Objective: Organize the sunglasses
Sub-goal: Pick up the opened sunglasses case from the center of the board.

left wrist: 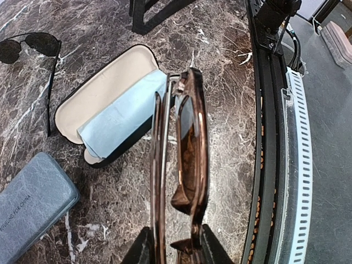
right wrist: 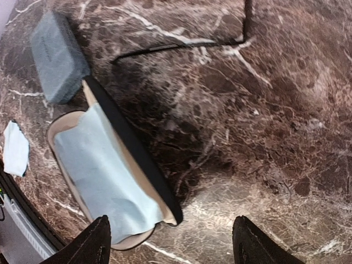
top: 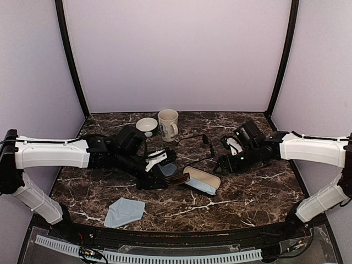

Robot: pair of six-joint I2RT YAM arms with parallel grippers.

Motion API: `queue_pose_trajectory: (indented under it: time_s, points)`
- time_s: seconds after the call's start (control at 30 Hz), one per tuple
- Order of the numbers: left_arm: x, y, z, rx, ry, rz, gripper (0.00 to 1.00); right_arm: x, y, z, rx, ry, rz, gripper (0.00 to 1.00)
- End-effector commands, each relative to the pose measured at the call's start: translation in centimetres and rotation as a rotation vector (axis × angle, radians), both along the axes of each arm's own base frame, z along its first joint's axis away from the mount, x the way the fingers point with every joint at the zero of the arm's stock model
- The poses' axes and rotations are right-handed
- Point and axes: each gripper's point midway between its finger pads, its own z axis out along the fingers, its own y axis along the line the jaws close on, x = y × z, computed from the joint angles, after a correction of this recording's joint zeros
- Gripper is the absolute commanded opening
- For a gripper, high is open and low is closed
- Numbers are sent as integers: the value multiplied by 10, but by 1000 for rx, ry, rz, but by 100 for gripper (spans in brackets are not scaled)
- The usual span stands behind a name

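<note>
My left gripper (left wrist: 173, 248) is shut on the folded brown sunglasses (left wrist: 190, 159) and holds them above the table, beside the open black oval case (left wrist: 71, 107). A light blue cloth (left wrist: 118, 118) lies in that case. In the top view the left gripper (top: 168, 176) and the brown sunglasses (top: 178, 179) sit at the case's (top: 204, 177) left end. The black wire sunglasses (left wrist: 33, 45) lie unfolded on the table behind the case (top: 193, 139). My right gripper (right wrist: 173, 242) is open and empty, just right of the case (right wrist: 140, 165).
A grey-blue hard case (left wrist: 30, 206) lies shut beside the oval case; it also shows in the right wrist view (right wrist: 58, 58). A mug (top: 168, 124) and a small bowl (top: 147, 126) stand at the back. A loose blue cloth (top: 124, 212) lies near the front edge.
</note>
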Motion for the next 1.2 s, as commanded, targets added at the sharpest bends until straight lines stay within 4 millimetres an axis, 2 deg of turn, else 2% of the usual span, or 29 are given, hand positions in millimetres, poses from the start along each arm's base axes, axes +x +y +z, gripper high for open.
queue_pose_trajectory:
  time_s: [0.0, 0.23, 0.57, 1.0, 1.03, 1.17]
  points:
    - [0, -4, 9, -17, 6, -25, 25, -2, -7, -26, -10, 52, 12, 76]
    - [1, -4, 5, -2, 12, -26, 24, -2, 5, -47, 17, 104, 58, 70]
    - [1, -3, 3, 6, 17, -19, 25, 0, 17, -53, 34, 118, 122, 40]
    - [3, -2, 1, 16, 14, -5, 24, 2, 18, -51, 24, 100, 159, 23]
    - [3, -2, 0, 17, 16, -4, 25, 1, 18, -58, 13, 117, 160, 22]
    - [3, -2, -1, 22, 19, -1, 25, 1, 17, -58, 6, 115, 166, 19]
